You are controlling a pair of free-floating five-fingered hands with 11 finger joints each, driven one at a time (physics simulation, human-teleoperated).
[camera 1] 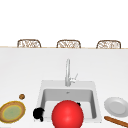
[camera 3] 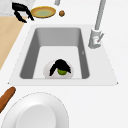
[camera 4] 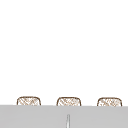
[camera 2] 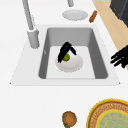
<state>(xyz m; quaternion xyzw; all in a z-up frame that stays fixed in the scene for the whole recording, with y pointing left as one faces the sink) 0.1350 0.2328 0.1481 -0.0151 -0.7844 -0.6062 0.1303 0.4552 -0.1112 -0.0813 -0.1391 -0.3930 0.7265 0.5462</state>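
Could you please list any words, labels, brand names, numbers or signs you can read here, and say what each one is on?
There are none. The faucet, the sink, the white plate, the yellow-rimmed plate and the white plate in the basin are all plain. The hand over the green fruit carries no marking either.

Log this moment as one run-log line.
right hand: curled on green fruit over white plate in sink | left hand: idle at sink's front-left edge
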